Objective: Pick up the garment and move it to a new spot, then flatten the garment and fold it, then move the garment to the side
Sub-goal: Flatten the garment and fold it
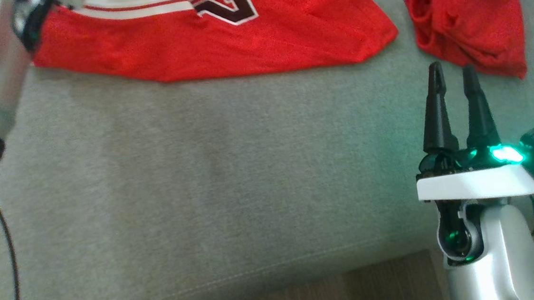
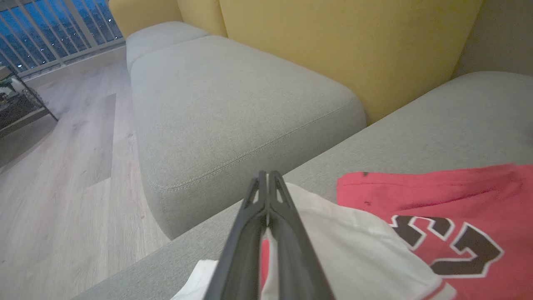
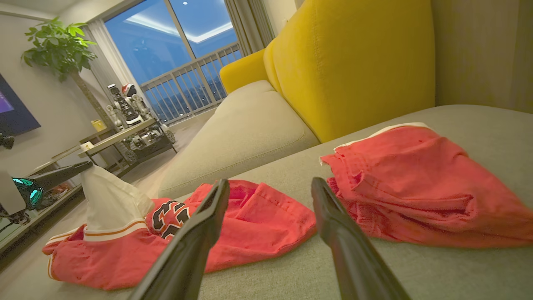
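Your left gripper was closed tight, its two fingers pinching the white panel of the garment. That pinch drew the cloth up into a small tent. The garment was a red jersey with dark numerals. The rest of it lay spread on the grey sofa seat, toward the back of the cushion.

Your right gripper hung with its fingers wide apart and held nothing. It pointed at the gap between the jersey and a second red garment, which lay crumpled and apart from the first.

The jersey looked light, limp and probably slick. On a single pinch it would likely hang and bunch. A hold on the hem or a shoulder corner, one gripper to each side, would probably keep it flatter.

A broad stretch of bare seat lay between the jersey and the cushion's front edge. Past that edge the seat dropped to the wooden floor. A yellow back cushion closed off the far side.
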